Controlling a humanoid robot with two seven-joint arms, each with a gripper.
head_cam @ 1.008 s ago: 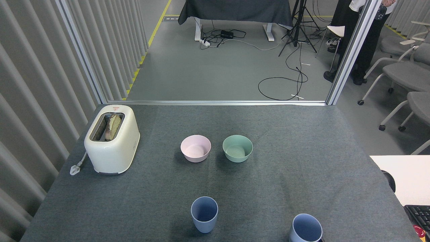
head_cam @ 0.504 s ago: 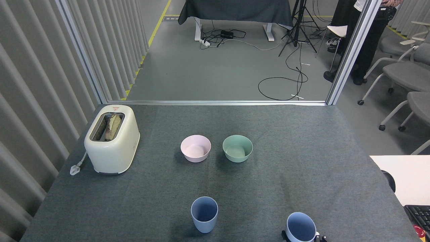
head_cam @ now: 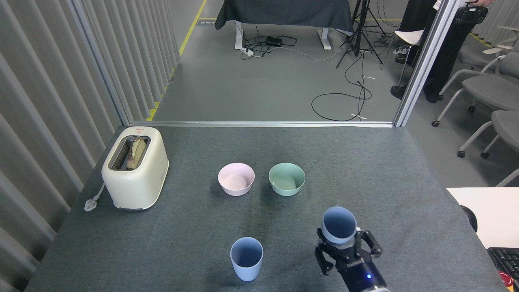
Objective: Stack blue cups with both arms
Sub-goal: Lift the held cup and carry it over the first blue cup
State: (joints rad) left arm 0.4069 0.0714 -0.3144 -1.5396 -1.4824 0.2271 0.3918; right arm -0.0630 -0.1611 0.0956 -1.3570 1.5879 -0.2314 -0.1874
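Observation:
One blue cup (head_cam: 246, 258) stands upright on the grey table near the front edge, a little left of centre. The second blue cup (head_cam: 339, 225) is held up off the table to its right, mouth tilted toward me, with my right gripper (head_cam: 342, 241) shut around its lower body. The gripper's black fingers (head_cam: 322, 259) spread around the cup, and a small blue light and white lettering show on the wrist below. My left gripper is out of view.
A pale pink bowl (head_cam: 236, 179) and a mint green bowl (head_cam: 286, 178) sit side by side mid-table. A cream toaster (head_cam: 134, 167) with bread stands at the left. A white desk with a keyboard (head_cam: 505, 259) lies at the right. A person stands at the far right.
My right gripper has risen into view from the bottom edge, carrying the right-hand blue cup up and to the left. The other cup has not moved.

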